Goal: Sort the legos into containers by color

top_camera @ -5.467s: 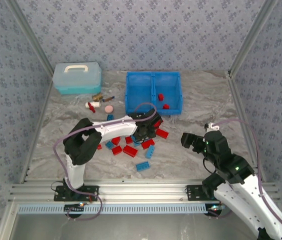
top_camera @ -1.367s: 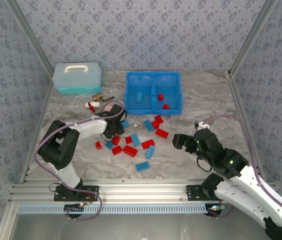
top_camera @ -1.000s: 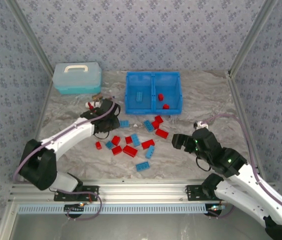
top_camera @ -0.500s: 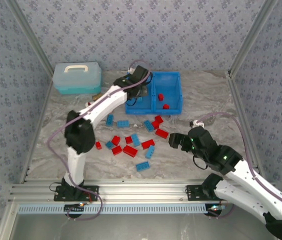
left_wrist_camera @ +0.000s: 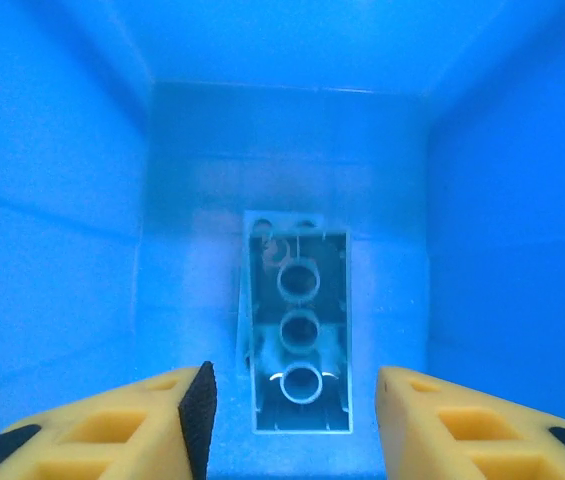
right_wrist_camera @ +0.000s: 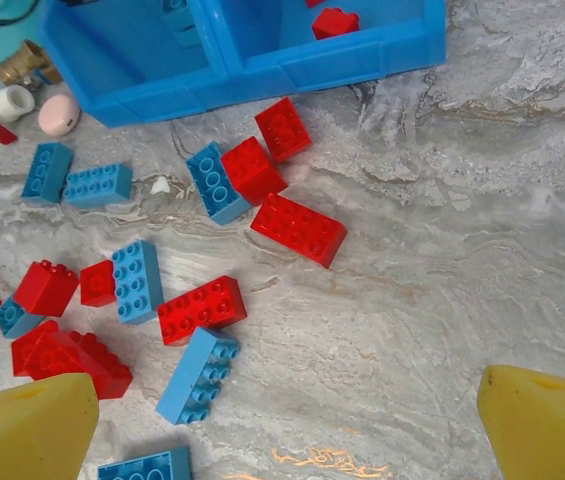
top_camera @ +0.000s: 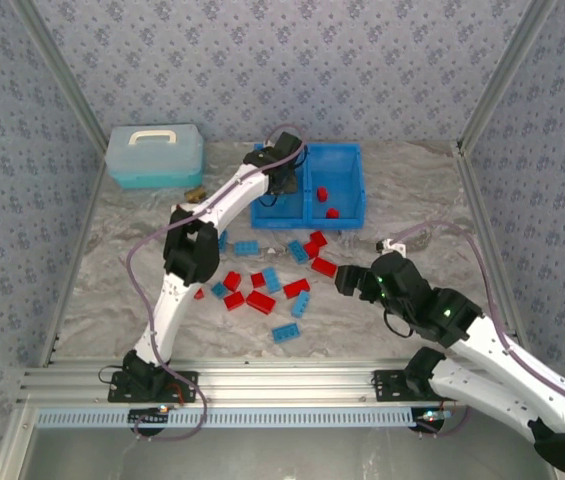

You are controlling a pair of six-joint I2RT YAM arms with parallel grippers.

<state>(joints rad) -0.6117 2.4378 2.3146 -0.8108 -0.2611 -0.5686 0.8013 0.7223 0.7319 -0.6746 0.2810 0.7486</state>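
The work surface is a grey marbled table (top_camera: 412, 190) enclosed by blue-grey patterned walls. A bright blue open-top bin (top_camera: 334, 147) stands at the far middle of it. A centre wall splits the bin into two oblong compartments.

Task items: small studded plastic bricks in two colours. The red bricks (right_wrist_camera: 299, 229) and mid-blue bricks (right_wrist_camera: 137, 281) lie mixed and scattered on the table on the near side of the bin. Some touch, others lie apart. Most show their studs upward.

Bin contents:
- Left compartment (left_wrist_camera: 52, 200): two blue bricks lie one on top of the other, the upper one hollow underside up, with three round tubes showing.
- Right compartment (top_camera: 347, 180): two small red pieces (top_camera: 322, 194), apart from each other.

My left gripper (left_wrist_camera: 295, 400) reaches down inside the left compartment. Its yellow fingers (left_wrist_camera: 152, 420) are about half open and hold nothing; the blue bricks lie just beyond the tips.

My right gripper (right_wrist_camera: 289, 400) hangs on the near side of the bin, to the right of the scatter. Its fingers are spread wide and hold nothing.

A pale blue lidded box (top_camera: 154, 155) with a white handle sits left of the bin.
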